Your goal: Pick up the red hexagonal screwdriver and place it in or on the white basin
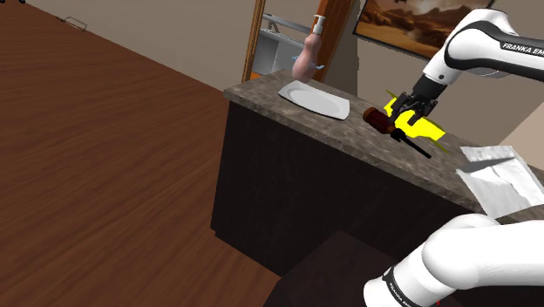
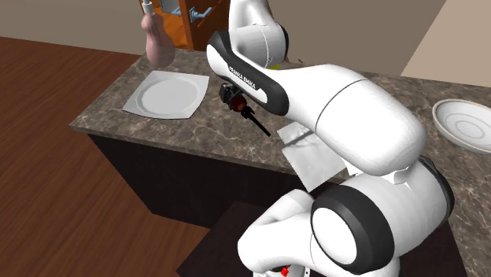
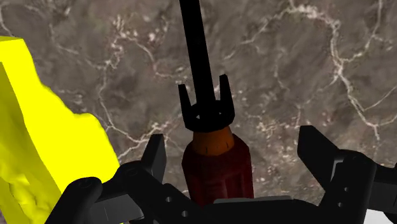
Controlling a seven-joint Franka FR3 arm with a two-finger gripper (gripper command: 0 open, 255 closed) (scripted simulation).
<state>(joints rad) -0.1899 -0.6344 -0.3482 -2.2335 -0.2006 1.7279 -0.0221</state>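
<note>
Gripper (image 3: pixel 235 151): fingers spread wide, straddling handle, not touching (nothing held). Red-handled screwdriver (image 3: pixel 215 167): lying flat on dark veined counter (image 3: pixel 318 63), black shaft pointing away from hand. Yellow object (image 3: pixel 38 146): just beside handle.

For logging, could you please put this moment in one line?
black gripper open | straddling dark-red hexagonal screwdriver | on veined stone counter
</note>
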